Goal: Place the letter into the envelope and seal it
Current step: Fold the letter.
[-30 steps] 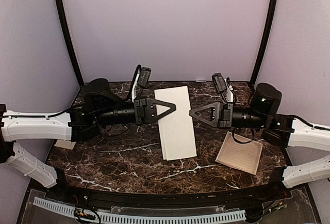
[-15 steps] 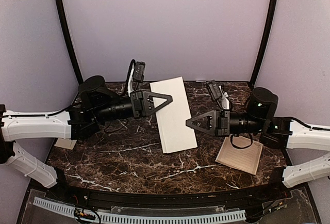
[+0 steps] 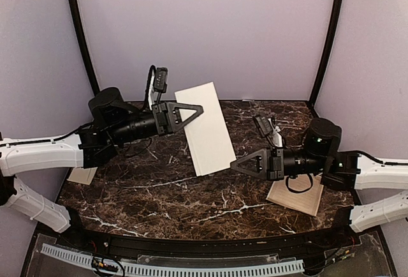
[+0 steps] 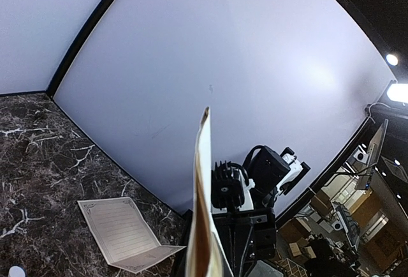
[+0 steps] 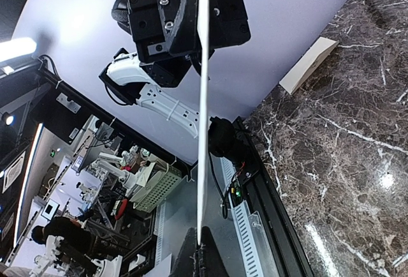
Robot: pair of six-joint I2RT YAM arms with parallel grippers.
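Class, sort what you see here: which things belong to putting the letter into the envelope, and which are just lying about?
For the job: envelope, held up by left gripper and right gripper; lined sheet on the table, likely the letter.
Lying about: cream paper at the table's left edge.

High rear view over table (image 3: 159, 194), close wrist views sharing envelope (image 3: 207, 133) edge-on

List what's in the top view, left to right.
Cream paper → left gripper → envelope, gripped by both → right gripper → bordered sheet.
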